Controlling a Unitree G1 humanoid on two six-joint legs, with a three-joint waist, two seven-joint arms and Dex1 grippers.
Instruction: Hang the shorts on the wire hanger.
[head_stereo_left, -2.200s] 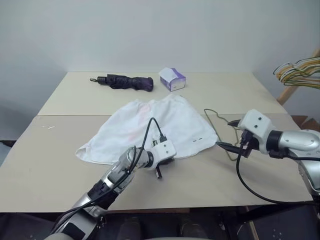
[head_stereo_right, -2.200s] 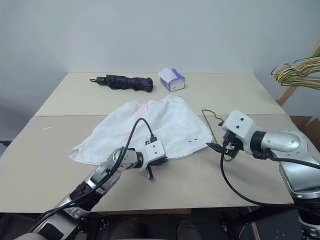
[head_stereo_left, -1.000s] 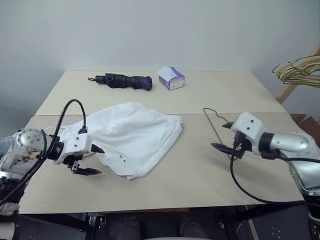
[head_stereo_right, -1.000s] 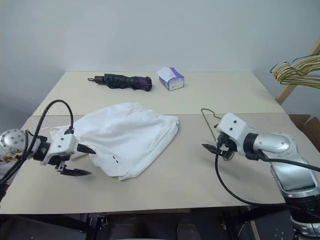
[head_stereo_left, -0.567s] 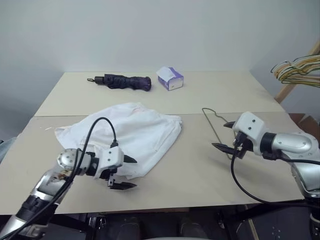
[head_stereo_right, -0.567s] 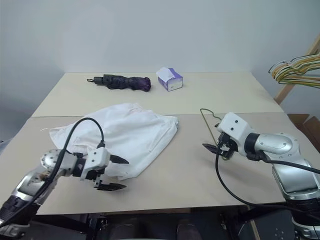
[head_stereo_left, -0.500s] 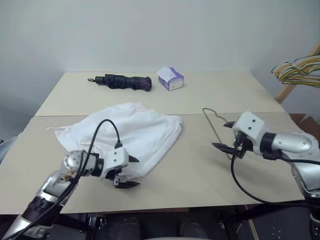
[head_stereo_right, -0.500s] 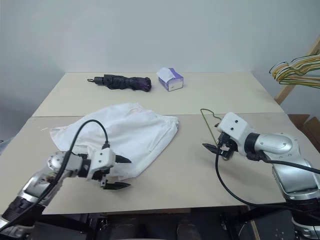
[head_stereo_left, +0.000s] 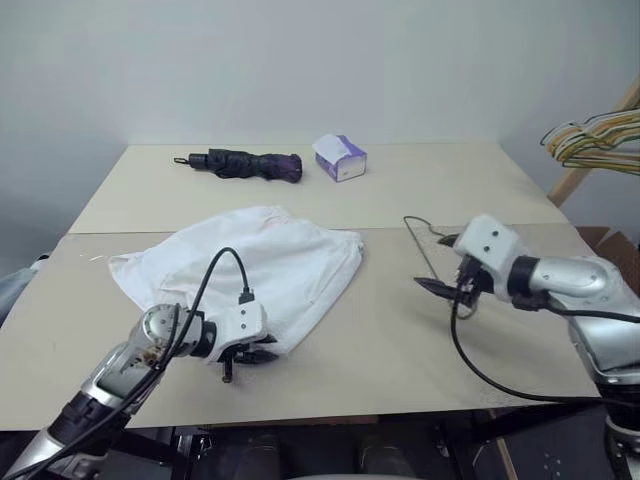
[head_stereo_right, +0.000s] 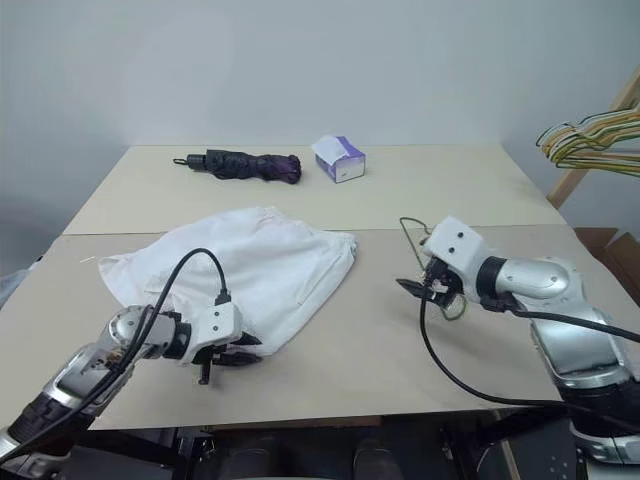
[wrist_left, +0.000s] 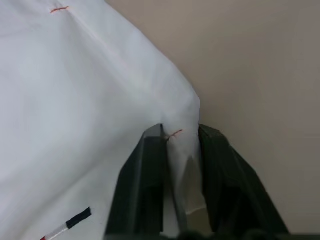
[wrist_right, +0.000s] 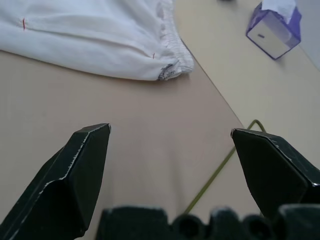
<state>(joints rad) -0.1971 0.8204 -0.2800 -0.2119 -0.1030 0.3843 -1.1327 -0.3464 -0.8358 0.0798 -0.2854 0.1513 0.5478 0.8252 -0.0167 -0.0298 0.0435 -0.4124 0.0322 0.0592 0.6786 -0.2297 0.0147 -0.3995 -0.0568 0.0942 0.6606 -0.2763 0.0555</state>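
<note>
The white shorts (head_stereo_left: 250, 265) lie crumpled on the table (head_stereo_left: 380, 340), left of centre. My left gripper (head_stereo_left: 262, 355) is at their near corner, low on the tabletop. In the left wrist view its fingers (wrist_left: 147, 165) are shut on a fold of the shorts (wrist_left: 75, 75). The thin olive wire hanger (head_stereo_left: 420, 250) lies flat to the right of the shorts. My right gripper (head_stereo_left: 436, 264) hovers open just over the hanger. Its wrist view shows the hanger's wire (wrist_right: 215, 172) between the spread fingers (wrist_right: 80, 170), with the shorts' waistband (wrist_right: 170, 55) beyond.
A folded dark purple umbrella (head_stereo_left: 245, 163) and a white-and-purple tissue box (head_stereo_left: 340, 157) sit at the back of the table. A bunch of yellow, green and tan hangers (head_stereo_left: 595, 135) hangs on a wooden stand off the right edge.
My left gripper has moved right to the shorts' near corner and shut on the fabric. My right gripper has edged left over the hanger, still open.
</note>
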